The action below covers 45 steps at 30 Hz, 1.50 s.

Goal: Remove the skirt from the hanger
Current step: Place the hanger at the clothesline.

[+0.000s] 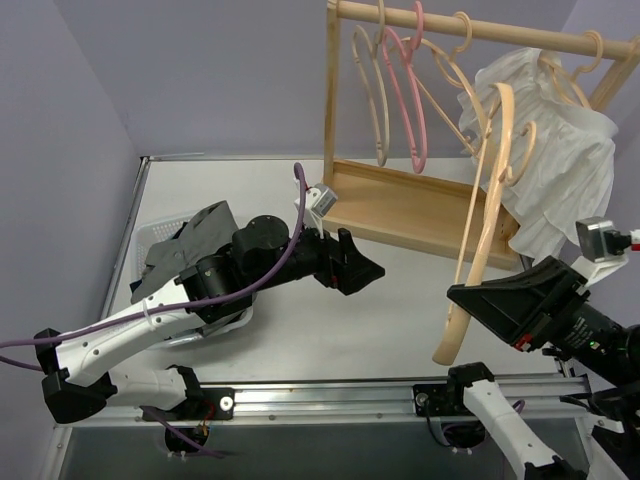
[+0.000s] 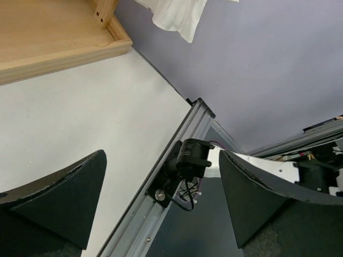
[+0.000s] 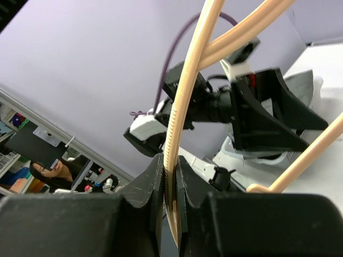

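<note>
**Fig.** We found the right hand (image 3: 170,176) clamped on the bare hanger (image 1: 474,215), the left hand (image 2: 162,160) wide open, empty; the narrow grip risked it swinging into the blouse (image 1: 560,150).

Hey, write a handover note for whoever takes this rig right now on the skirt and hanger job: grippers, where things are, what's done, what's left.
Left gripper: jaws wide open, empty, over the middle of the table.
Right gripper: jaws shut on the bare wooden hanger, held tilted at the table's right, apparently off the rack.
Skirt: grey heap in the white basket at the table's left, partly under the left arm.
Done: skirt is off the hanger.
Left: probably only setting the hanger down.
</note>
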Available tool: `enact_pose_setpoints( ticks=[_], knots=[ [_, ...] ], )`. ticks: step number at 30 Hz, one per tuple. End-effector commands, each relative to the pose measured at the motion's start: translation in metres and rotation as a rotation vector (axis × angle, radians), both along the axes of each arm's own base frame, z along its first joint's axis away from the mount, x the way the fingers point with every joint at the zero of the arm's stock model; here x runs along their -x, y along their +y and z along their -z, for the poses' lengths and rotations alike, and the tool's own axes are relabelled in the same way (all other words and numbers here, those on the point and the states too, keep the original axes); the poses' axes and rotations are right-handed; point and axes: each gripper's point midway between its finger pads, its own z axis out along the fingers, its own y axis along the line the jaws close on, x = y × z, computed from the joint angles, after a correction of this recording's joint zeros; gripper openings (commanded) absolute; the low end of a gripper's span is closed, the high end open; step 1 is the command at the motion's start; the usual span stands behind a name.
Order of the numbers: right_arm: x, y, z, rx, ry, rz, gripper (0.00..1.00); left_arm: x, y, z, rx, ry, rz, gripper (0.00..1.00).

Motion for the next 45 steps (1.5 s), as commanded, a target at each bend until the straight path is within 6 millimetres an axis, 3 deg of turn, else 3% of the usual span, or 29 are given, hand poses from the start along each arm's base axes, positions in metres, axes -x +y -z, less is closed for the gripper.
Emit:
enact_pose_setpoints(
  ticks=[1, 7, 12, 18, 24, 30, 31, 33, 34, 36, 38, 45],
  knots=[
    [-0.035, -0.004, -0.013, 0.034, -0.016, 0.078, 0.0, -0.004, 0.003, -0.008, -0.005, -0.076, -0.019, 0.94],
    [-0.063, 0.005, -0.024, -0.002, -0.014, 0.097, 0.0, -0.003, 0.007, -0.014, 0.002, -0.106, -0.016, 0.94],
    [-0.066, 0.01, -0.031, -0.015, -0.029, 0.091, 0.0, -0.006, 0.018, -0.02, -0.008, -0.143, -0.047, 0.94],
    [-0.069, 0.0, -0.036, -0.015, -0.025, 0.157, 0.0, -0.008, 0.018, -0.02, -0.015, -0.16, -0.052, 0.94],
    [-0.08, -0.013, -0.022, 0.001, 0.054, 0.256, 0.0, -0.008, 0.009, -0.013, -0.02, -0.139, -0.034, 0.94],
    [-0.085, -0.009, -0.009, 0.043, 0.098, 0.292, 0.0, -0.009, 0.007, -0.013, -0.02, -0.135, -0.031, 0.94],
    [-0.093, -0.018, -0.008, 0.038, 0.11, 0.36, 0.0, -0.009, 0.007, -0.013, -0.019, -0.136, -0.031, 0.94],
    [-0.086, -0.016, -0.009, 0.027, 0.116, 0.326, 0.0, -0.008, 0.008, -0.016, -0.012, -0.139, -0.032, 0.94],
    [-0.092, -0.022, -0.007, 0.017, 0.128, 0.377, 0.0, -0.008, 0.009, -0.016, -0.013, -0.141, -0.033, 0.94],
    [-0.083, -0.013, -0.005, 0.013, 0.134, 0.321, 0.0, -0.008, 0.01, -0.016, -0.019, -0.143, -0.035, 0.94],
    [-0.091, -0.019, 0.004, 0.037, 0.152, 0.405, 0.0, -0.008, 0.012, -0.018, -0.019, -0.145, -0.038, 0.94],
    [-0.091, 0.003, 0.014, 0.197, 0.071, 0.543, 0.0, -0.008, 0.016, -0.017, -0.032, -0.147, -0.046, 0.94]
  ],
)
